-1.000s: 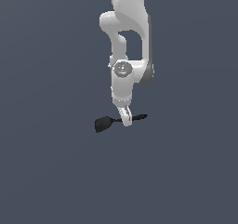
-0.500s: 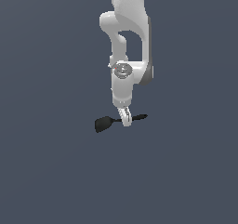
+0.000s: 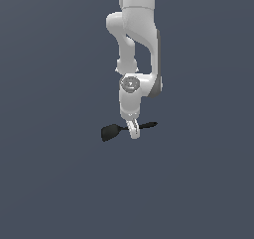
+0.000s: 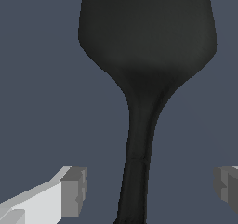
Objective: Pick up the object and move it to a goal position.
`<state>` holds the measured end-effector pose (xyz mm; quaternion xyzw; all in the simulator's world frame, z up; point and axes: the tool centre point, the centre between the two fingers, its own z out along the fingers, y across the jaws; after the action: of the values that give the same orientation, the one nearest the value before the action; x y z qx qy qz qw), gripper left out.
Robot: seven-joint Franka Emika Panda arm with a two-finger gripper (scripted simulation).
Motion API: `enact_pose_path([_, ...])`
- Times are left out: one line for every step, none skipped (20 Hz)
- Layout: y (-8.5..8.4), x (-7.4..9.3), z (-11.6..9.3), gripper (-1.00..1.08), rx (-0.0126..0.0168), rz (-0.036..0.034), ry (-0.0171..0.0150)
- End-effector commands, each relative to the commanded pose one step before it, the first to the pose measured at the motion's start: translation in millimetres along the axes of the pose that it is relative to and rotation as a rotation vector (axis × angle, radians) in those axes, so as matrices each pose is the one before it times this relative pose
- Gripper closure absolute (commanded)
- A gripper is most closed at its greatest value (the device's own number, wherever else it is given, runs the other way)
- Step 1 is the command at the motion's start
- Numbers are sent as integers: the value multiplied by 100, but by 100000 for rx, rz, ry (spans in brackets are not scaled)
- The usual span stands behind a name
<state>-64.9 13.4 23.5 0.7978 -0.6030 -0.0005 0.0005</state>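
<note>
1. Wrist view: gripper (image 4: 149, 190) jaws wide apart, straddling spatula (image 4: 144, 56) handle, pads clear of it on both sides.
2. Exterior view: spatula (image 3: 110, 132) lies flat directly under gripper (image 3: 132, 131), head toward view's left.

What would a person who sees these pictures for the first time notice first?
First comes the white arm, hanging down from the top edge of the exterior view against a plain dark grey ground. Next is the black spatula lying crosswise at its tip, broad head toward the exterior view's left. In the wrist view the pincer is open, one grey fingertip on each side of the thin handle, not touching it.
</note>
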Motion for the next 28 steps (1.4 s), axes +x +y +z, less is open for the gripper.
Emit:
enact_pose_path([-61, 15, 541, -92, 135, 62, 5])
enact_pose_path([-9, -1, 85, -92, 0, 0, 0])
enact_pose_path([-3, 0, 28, -92, 0, 0, 0])
enact_pose_path([0, 0, 0, 108, 0, 0, 0])
enact_pose_path([0, 0, 0, 108, 0, 0, 0])
enact_pose_path([0, 0, 0, 108, 0, 0, 0])
enact_pose_path([0, 0, 0, 108, 0, 0, 0])
enact_pose_path([0, 0, 0, 108, 0, 0, 0])
enact_pose_path([0, 0, 0, 108, 0, 0, 0])
enact_pose_path([0, 0, 0, 108, 0, 0, 0])
enact_pose_path([0, 0, 0, 108, 0, 0, 0])
enact_pose_path([0, 0, 0, 108, 0, 0, 0])
enact_pose_path([0, 0, 0, 108, 0, 0, 0])
enact_pose_path([-53, -22, -54, 108, 122, -41, 5])
enact_pose_path([-13, 25, -4, 108, 0, 0, 0])
enact_pose_path([-40, 75, -12, 108, 0, 0, 0])
enact_pose_path([-67, 124, -20, 108, 0, 0, 0])
enact_pose_path([-93, 173, -27, 108, 0, 0, 0])
enact_pose_path([-119, 221, -35, 108, 0, 0, 0])
enact_pose_path([-145, 267, -42, 108, 0, 0, 0])
enact_pose_path([-169, 313, -49, 108, 0, 0, 0])
enact_pose_path([-194, 356, -56, 108, 0, 0, 0])
enact_pose_path([-220, 388, -53, 108, -27, -18, 36])
enact_pose_path([-240, 439, -69, 108, 0, 0, 0])
enact_pose_path([-262, 477, -75, 108, 0, 0, 0])
enact_pose_path([-283, 513, -80, 108, 0, 0, 0])
enact_pose_path([-303, 547, -85, 108, 0, 0, 0])
enact_pose_path([-326, 566, -79, 108, -30, -21, 32])
